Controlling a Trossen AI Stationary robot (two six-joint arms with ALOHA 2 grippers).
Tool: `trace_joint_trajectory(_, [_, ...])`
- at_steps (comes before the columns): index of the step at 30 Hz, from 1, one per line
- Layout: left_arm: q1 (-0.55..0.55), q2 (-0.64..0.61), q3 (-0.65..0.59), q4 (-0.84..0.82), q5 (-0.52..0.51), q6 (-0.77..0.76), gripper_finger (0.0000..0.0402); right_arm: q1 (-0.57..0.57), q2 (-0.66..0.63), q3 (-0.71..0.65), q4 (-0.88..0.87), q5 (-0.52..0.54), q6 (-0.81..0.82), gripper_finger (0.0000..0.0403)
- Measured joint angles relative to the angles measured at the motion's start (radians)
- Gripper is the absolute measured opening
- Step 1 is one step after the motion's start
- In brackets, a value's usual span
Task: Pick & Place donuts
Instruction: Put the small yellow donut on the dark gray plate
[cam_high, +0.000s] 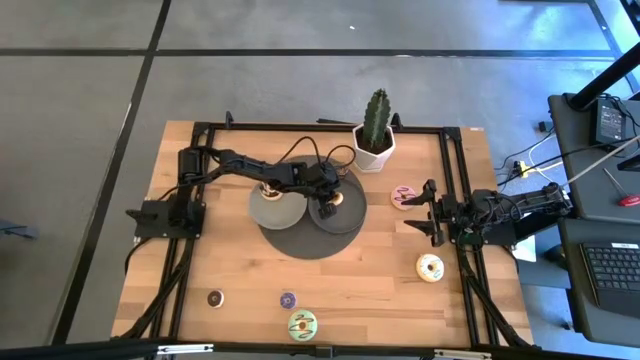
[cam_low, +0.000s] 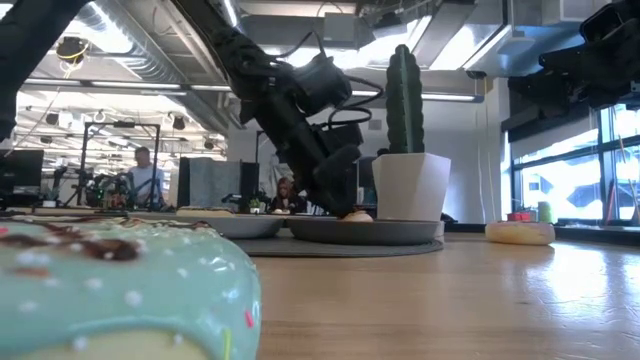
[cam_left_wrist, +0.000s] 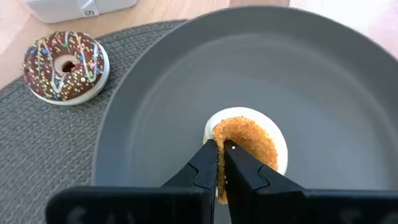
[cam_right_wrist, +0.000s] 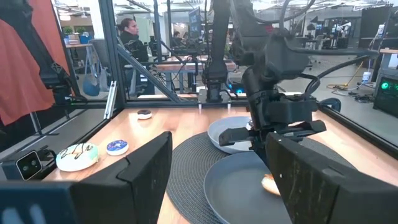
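Wooden tabletop (cam_high: 350, 280) under me carries a dark round mat (cam_high: 300, 235) with two grey plates. My left hand (cam_left_wrist: 221, 163) sits over the right plate (cam_left_wrist: 323, 93), fingers pinched together on an orange donut (cam_left_wrist: 249, 140) resting in it. One placed, I judge; the chocolate donut (cam_left_wrist: 64, 65) lies on the mat, and pink (cam_high: 404, 196), white (cam_high: 430, 267), green (cam_high: 302, 324) and two mini ones wait on the wood. My right hand (cam_high: 425, 214) waits spread apart near the edge. The other plate's contents are hidden by my arm.
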Motion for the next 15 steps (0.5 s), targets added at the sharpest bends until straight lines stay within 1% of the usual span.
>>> trace_joint_trajectory(10, [0.0,0.001,0.0,-0.001,0.003,0.0,0.0017,0.0,0.0,0.0,0.0,0.0,0.0,0.0259])
trace_joint_trajectory(15, [0.0,0.001,0.0,-0.004,0.032,0.0,0.0044,0.0,0.0,0.0,0.0,0.0,0.0,0.0259])
